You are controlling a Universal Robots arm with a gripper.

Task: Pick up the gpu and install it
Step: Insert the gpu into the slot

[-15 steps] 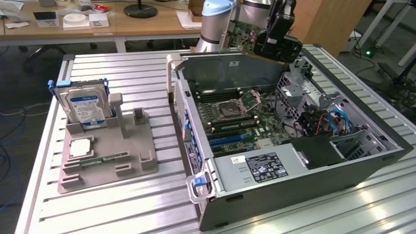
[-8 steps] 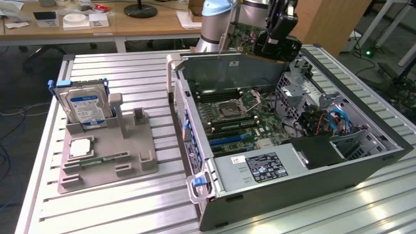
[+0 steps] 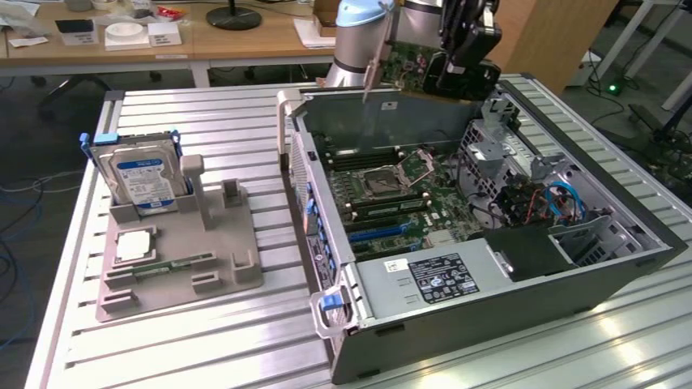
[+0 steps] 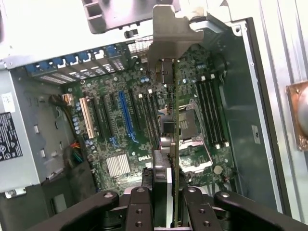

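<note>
At nine o'clock in the exterior view, a hard drive point(image 3: 138, 180) is stood in a grey holder point(image 3: 184, 271). Toward three o'clock of it, an open computer case point(image 3: 605, 271) is laid flat. At twelve o'clock, above the case's motherboard point(image 3: 395, 203), the gpu point(image 3: 409, 58) is held on edge, clamped by the gripper point(image 4: 166, 202).

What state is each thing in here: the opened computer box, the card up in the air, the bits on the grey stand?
Thin green gpu card with silvery bracket: held on edge above the case, not seated.
Black gripper: shut on the gpu.
Dark grey computer case: open, on its side.
Silver hard drive with blue-white label: upright in the grey plastic holder.
Narrow green memory stick: resting in the holder.
</note>
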